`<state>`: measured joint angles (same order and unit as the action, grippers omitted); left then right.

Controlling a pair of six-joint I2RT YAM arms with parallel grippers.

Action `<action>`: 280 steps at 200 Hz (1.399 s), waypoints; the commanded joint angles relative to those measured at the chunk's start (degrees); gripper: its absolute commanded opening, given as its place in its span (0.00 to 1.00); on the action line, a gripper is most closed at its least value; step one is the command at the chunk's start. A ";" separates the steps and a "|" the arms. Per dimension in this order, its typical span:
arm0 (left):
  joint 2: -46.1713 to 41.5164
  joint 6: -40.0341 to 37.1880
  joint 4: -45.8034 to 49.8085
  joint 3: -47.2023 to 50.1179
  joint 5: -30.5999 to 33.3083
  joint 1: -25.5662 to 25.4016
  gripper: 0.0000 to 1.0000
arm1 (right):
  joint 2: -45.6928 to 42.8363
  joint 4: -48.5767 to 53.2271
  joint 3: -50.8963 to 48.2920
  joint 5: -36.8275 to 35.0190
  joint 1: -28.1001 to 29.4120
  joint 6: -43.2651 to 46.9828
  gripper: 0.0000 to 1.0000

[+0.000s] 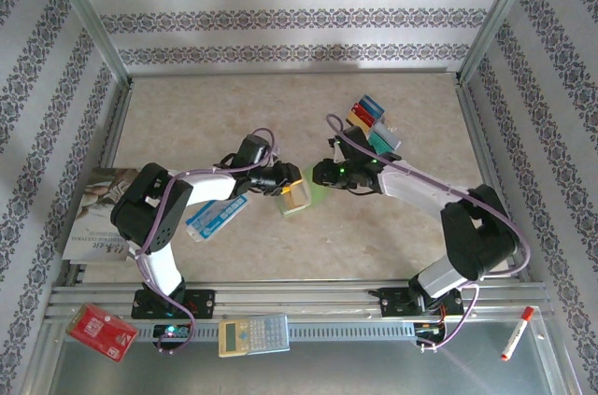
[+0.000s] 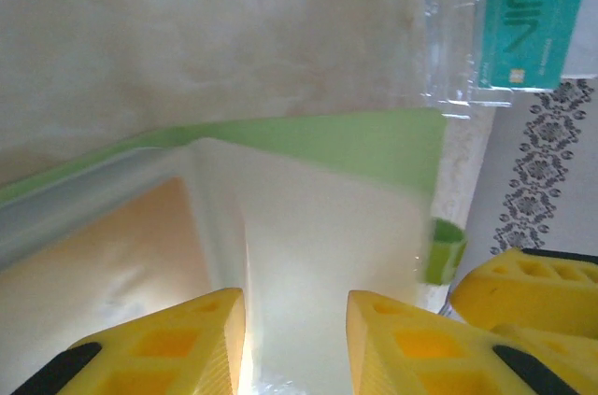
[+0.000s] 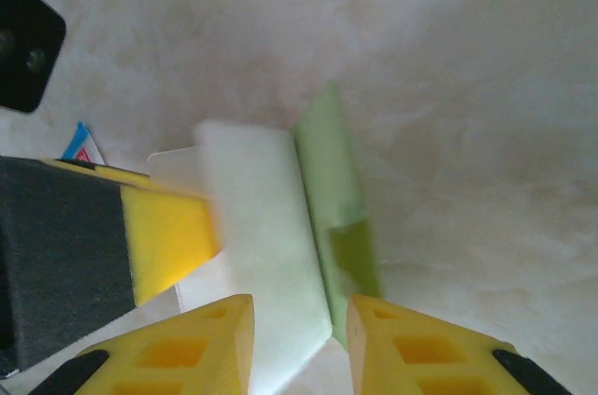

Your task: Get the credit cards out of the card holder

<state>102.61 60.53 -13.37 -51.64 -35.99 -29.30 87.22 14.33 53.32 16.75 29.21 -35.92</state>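
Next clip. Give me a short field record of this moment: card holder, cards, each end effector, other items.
card holder: lime-green, open, pale inner faces showing, mid-table between both end effectors
credit cards: pile at far right of table, blue, yellow, red, teal
cards left inside: cannot tell
left end effector: fingers either side of a pale inner flap; grip unclear
right end effector: fingers either side of the holder's pale and green edge; grip unclear
other items: blue-and-white packet, magazine, red board, calculator, marker
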 commanded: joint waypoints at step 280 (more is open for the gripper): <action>-5.84 0.99 8.12 1.01 11.87 -1.92 0.19 | 9.11 2.15 3.05 -10.97 2.60 4.88 0.20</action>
<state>101.12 63.64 -10.22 -54.17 -28.58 -32.18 94.04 12.27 51.62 10.22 30.96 -34.35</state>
